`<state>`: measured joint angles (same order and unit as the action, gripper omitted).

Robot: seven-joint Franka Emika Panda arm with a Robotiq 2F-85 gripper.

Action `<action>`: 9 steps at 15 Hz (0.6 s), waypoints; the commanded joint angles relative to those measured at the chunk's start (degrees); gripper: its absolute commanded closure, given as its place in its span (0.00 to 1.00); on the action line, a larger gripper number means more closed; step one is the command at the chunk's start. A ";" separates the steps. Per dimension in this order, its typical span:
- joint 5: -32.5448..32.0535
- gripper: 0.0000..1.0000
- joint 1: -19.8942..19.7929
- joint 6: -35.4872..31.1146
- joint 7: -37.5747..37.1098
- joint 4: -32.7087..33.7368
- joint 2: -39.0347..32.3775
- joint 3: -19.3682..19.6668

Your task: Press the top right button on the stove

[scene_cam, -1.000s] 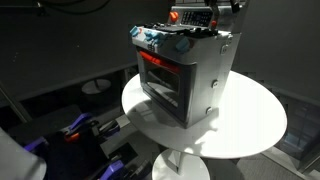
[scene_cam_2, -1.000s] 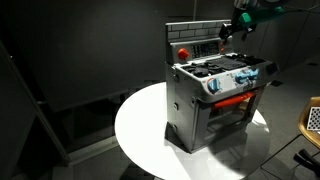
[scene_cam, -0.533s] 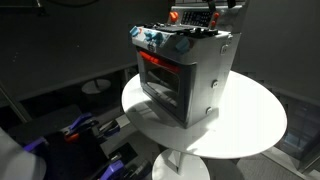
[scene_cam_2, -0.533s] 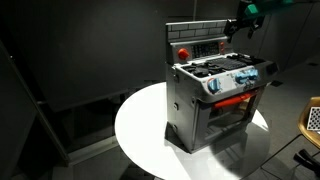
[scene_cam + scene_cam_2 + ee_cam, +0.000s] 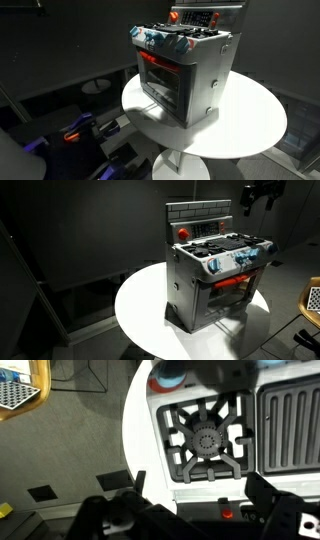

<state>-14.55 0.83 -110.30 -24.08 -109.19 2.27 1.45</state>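
The stove (image 5: 190, 80) is a small silver-grey toy oven with blue knobs and a red door handle, standing on a round white table (image 5: 250, 130). It also shows in an exterior view (image 5: 215, 280), with its grey back panel (image 5: 205, 227) of small buttons. My gripper (image 5: 256, 197) hangs open and empty in the air, above and beside the panel's upper corner, clear of it. It is out of frame in the exterior view that shows the oven window from the other side. The wrist view looks down on the burner (image 5: 205, 440) and a red button (image 5: 228, 513) between my spread fingers (image 5: 196, 480).
The table edge (image 5: 140, 310) drops to a dark floor. A wooden-rimmed seat with a checkerboard on it stands off the table; it also shows in the wrist view (image 5: 20, 390). Blue and red equipment (image 5: 75, 130) lies low beside the table.
My gripper has lifted up and away from the stove's back panel, and has left the frame in one exterior view. The stove has not moved.
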 commanded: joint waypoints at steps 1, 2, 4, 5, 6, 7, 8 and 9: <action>5.43 0.00 -0.53 5.82 8.24 -2.24 5.81 -0.38; 6.86 0.00 -0.57 7.25 10.19 -2.42 7.05 -0.29; 9.07 0.00 -0.62 10.43 13.90 -2.33 9.18 -0.11; 10.15 0.00 -0.63 12.04 15.87 -2.19 10.10 0.02; 10.89 0.00 -0.65 13.62 17.59 -1.96 10.81 0.12; 11.32 0.00 -0.70 15.10 18.85 -1.72 11.39 0.19; 11.47 0.00 -0.76 16.20 19.90 -1.59 11.89 0.23; 10.94 0.00 -0.81 16.55 21.18 -1.79 12.36 0.24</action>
<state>-4.54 0.66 -95.93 -7.32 -110.37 12.56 1.48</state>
